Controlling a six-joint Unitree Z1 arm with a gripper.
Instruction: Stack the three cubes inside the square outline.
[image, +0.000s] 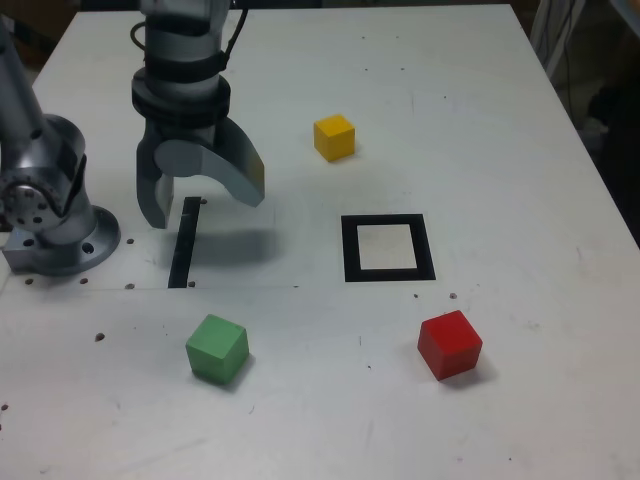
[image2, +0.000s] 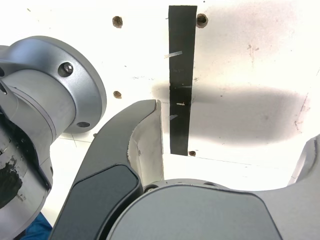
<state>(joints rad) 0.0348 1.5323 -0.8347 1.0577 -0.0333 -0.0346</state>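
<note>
Looking down from the exterior view, I have the pincer (image: 203, 195) hanging in the upper left of the frame with its jaws spread wide and nothing between them, right above the thin black strip (image: 184, 243) and close to the arm's base (image: 50, 215). On the white tabletop (image: 520, 150) the square outline (image: 387, 247) sits just right of centre, its pale middle bare, so nothing is stacked yet. The yellow cube (image: 334, 136) lies above it in the frame, the red cube (image: 449, 344) at lower right, the green cube (image: 217, 348) at lower left; all three are well apart from each other and from the frame. The wrist view shows only the strip (image2: 181, 80), the tabletop and the base (image2: 55, 85), no cube at all. I judge the first pick is still ahead. To do it well I would centre the open jaws over one cube, turn the wrist so they close on two flat parallel faces, not on corners, and come straight down. The green cube sits turned, so it needs more wrist rotation.
</note>
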